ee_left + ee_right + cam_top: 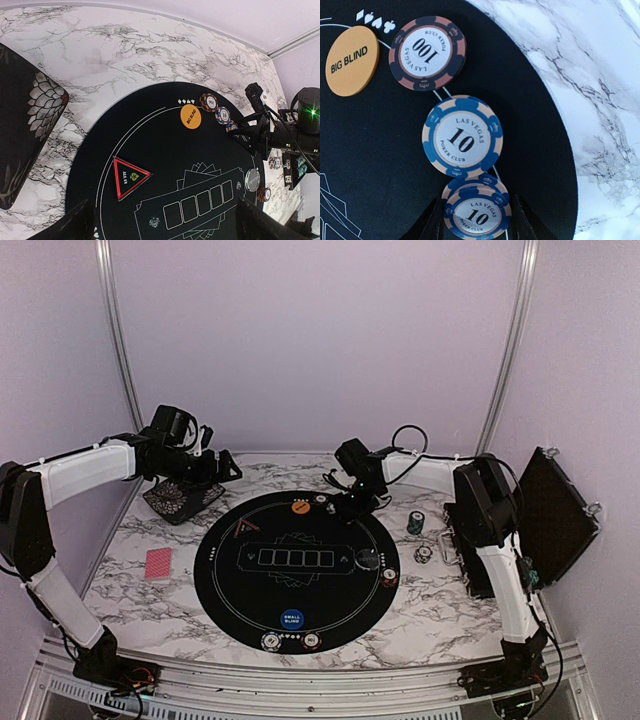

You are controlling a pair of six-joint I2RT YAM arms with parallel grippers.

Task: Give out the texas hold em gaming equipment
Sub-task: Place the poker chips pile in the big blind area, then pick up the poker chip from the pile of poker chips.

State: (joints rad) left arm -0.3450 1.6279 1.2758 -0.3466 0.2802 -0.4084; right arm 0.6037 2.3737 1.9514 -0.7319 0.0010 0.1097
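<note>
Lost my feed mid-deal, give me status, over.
Left end effector open, empty. Right end effector astride blue 10 chip, grip unconfirmed. Second blue 10 chip crowds it.

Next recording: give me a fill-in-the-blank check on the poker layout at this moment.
1. The round orange button on the mat reads BIG ____.
2. The dark pink-striped poker chip right beside that button shows the number ____.
3. The right end effector has one finger on each side of a blue-striped poker chip marked ____.
4. The black red-edged triangular marker reads ALL ____.

Missing words: BLIND; 100; 10; IN.
</note>
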